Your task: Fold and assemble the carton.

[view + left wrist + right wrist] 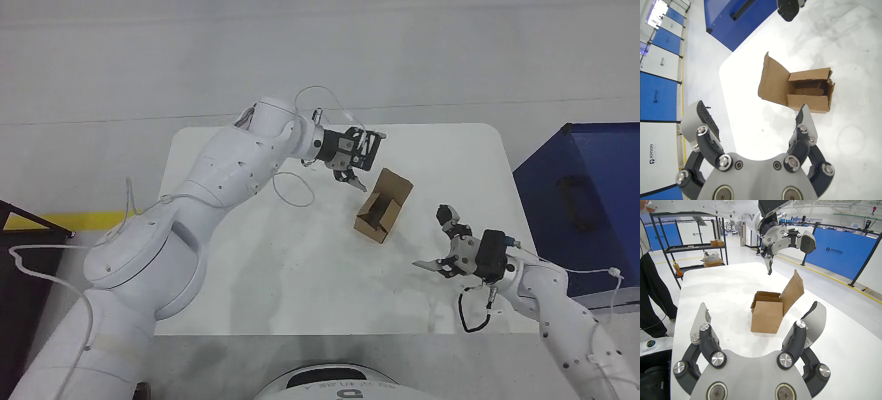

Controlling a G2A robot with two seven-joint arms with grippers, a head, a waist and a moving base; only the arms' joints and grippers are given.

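Note:
A small brown carton (381,207) stands on the white table (250,280), its top open and one long flap (792,290) sticking up. Two side flaps (806,103) lie partly folded in. My left gripper (360,157) hangs open just behind the carton, well above the table, with nothing between its fingers (707,116). It also shows past the carton as the left gripper (789,256) in the right wrist view. My right gripper (443,238) stands open to the right of the carton, apart from it, holding nothing. The carton (768,315) lies ahead of its fingers (814,311).
A blue bin (580,205) stands off the table's right edge. A black shelf rack (694,249) with cardboard pieces stands beyond the table's far end. A person's legs (653,294) show beside it. Bare table surface stretches to the left of the carton.

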